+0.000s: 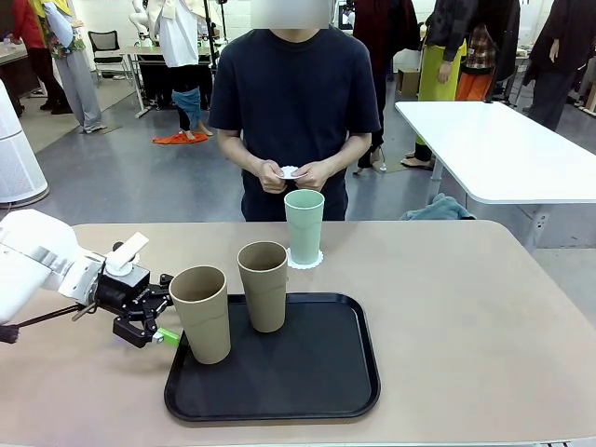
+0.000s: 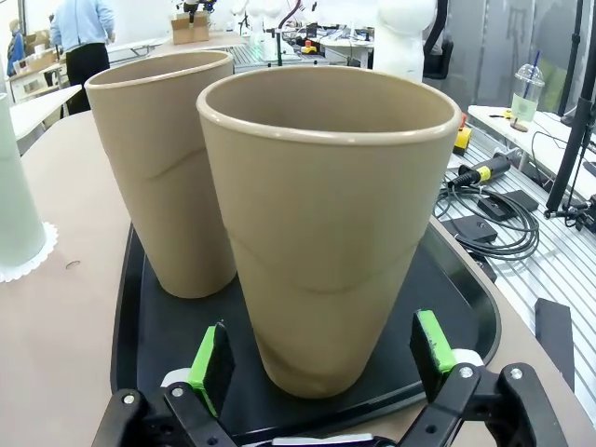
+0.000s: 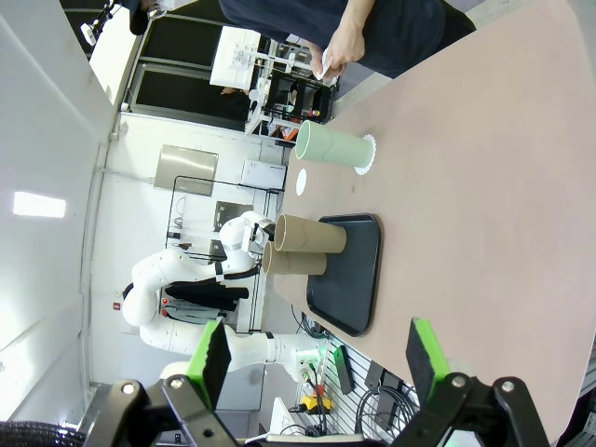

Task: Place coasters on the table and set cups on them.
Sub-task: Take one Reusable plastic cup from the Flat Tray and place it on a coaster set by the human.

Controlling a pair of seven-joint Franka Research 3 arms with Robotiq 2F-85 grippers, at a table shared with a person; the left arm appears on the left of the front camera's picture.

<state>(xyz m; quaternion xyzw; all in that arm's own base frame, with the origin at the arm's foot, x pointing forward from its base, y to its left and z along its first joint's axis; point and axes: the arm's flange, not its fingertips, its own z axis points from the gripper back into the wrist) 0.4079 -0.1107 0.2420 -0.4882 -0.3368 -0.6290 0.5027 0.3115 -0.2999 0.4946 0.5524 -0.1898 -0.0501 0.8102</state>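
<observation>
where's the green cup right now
In the front view the green cup stands on a coaster, just beyond the tray, in front of the person.

Well beyond the left claw (image 1: 170, 307), a polished grey floor (image 1: 121, 177) runs back into a busy room. Far off to the right of the claw stands a glossy white table (image 1: 494, 140), with a blue-grey cloth bundle (image 1: 438, 207) below its near corner. Far back, behind the claw, are a black office chair (image 1: 107, 42) and a light desk (image 1: 149, 51), with an orange cloth (image 1: 182, 138) on the floor before them. In the left wrist view, black cables (image 2: 498, 219) coil on a slatted metal surface to the claw's right. Up and left of the right claw (image 3: 317, 358), a white ceiling (image 3: 56, 112) carries a bright light panel (image 3: 39, 205).
</observation>
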